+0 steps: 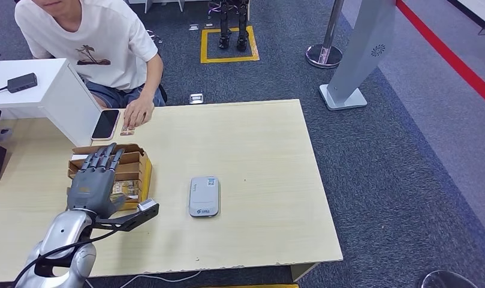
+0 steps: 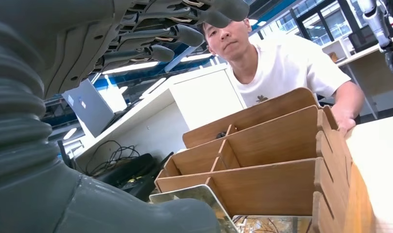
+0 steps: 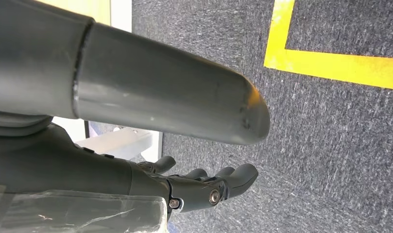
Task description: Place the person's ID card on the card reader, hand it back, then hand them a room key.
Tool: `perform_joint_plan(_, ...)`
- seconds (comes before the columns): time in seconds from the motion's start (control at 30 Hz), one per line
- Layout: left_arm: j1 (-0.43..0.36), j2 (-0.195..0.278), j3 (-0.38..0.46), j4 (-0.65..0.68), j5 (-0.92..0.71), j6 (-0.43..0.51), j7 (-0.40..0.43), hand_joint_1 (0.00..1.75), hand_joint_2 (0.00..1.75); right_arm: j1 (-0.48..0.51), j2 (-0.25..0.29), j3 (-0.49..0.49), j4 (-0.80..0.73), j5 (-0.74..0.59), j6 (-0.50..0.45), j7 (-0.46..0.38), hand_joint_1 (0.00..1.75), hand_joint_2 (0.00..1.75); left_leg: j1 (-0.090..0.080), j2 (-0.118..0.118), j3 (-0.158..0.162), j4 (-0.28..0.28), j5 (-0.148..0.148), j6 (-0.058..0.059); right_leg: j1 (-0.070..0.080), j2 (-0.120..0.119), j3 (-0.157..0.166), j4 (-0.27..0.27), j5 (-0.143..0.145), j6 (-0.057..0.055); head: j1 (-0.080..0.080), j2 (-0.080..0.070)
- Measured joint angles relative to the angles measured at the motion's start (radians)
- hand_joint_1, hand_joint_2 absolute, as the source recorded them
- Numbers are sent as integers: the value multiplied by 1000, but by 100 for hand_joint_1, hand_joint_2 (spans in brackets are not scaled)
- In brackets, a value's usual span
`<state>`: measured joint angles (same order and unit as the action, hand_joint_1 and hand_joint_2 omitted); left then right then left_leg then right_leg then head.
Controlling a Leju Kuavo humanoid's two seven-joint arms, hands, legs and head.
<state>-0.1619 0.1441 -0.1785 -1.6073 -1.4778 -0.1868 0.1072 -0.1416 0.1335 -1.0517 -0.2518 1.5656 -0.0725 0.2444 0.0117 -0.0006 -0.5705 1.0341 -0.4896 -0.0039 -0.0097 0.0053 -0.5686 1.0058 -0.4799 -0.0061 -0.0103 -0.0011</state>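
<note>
Two hands were ours to watch. Our left hand (image 1: pixel 95 180) hovered over the wooden card box (image 1: pixel 139 174), fingers (image 1: pixel 105 158) stretched apart and gripping nothing. Our right hand (image 3: pixel 204 187) hung over grey carpet (image 3: pixel 330 136), fingers loosely curled with nothing between them. We saw the card reader (image 1: pixel 204 196) lying flat on the table (image 1: pixel 258 156), just beside the box, nothing resting on top. A small card (image 1: pixel 127 130) lay at the table's far edge under the person's hand (image 1: pixel 138 112), next to a phone (image 1: pixel 105 124).
</note>
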Motion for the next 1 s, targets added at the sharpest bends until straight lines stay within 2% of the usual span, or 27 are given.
perform_joint_plan(0.6,-1,-20,0,3,-6,-3,-1,0,175,0,0,0,0,0,-1,-1,0,0,0,0,0,0,0,0,0,0,0,0,0,0,0,0)
perform_joint_plan(1.0,5,-23,0,3,2,-38,3,0,175,1,0,-2,0,0,-4,-3,0,0,0,0,0,0,0,0,0,0,0,0,0,0,0,0)
